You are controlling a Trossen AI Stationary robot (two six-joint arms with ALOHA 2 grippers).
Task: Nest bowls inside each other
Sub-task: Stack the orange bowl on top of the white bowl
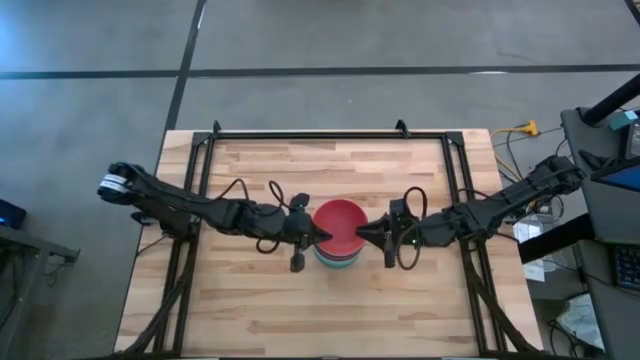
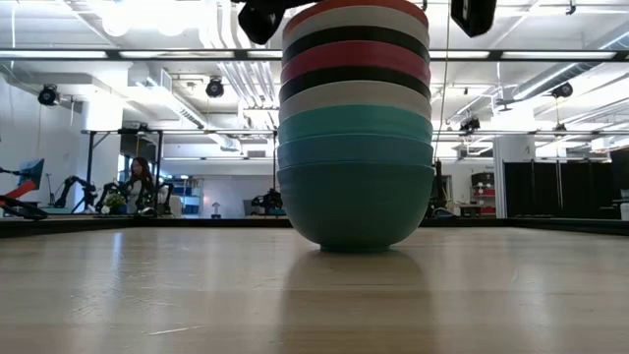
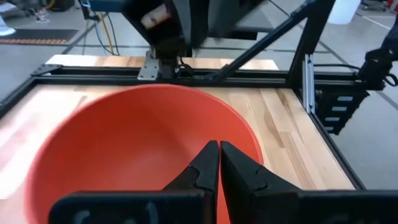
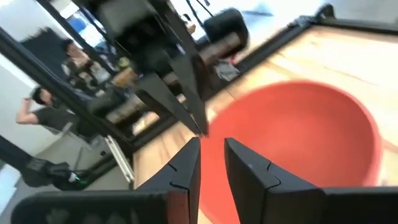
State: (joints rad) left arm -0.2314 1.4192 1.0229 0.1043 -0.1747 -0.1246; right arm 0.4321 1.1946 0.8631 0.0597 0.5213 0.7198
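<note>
Several bowls sit nested in one stack [image 2: 356, 147] at the table's middle. The bottom teal bowl [image 2: 356, 211] rests on the wood and the red bowl [image 1: 338, 226] is on top, with white, black, magenta, blue and teal rims between them. My left gripper [image 1: 320, 235] is shut at the red bowl's [image 3: 143, 143] left rim. My right gripper [image 1: 362, 235] stands at the red bowl's [image 4: 298, 137] right rim, its fingers a little apart. In the low view the left gripper [image 2: 260, 20] and the right gripper [image 2: 474, 15] flank the top of the stack. My left gripper [image 3: 219, 152] points level from the table's left at the red bowl's near rim, fingers shut. The gripper itself covers that rim, so I cannot tell whether it touches. My right gripper [image 4: 211, 144] shows a gap to the bowl in the low view and touches nothing.
The wooden table [image 1: 330, 300] has bare wood on every side of the stack. A black frame rail [image 1: 330, 133] runs along the far edge and side rails run down both sides. Cables hang off the right edge. A person [image 2: 138, 182] stands in the room far behind.
</note>
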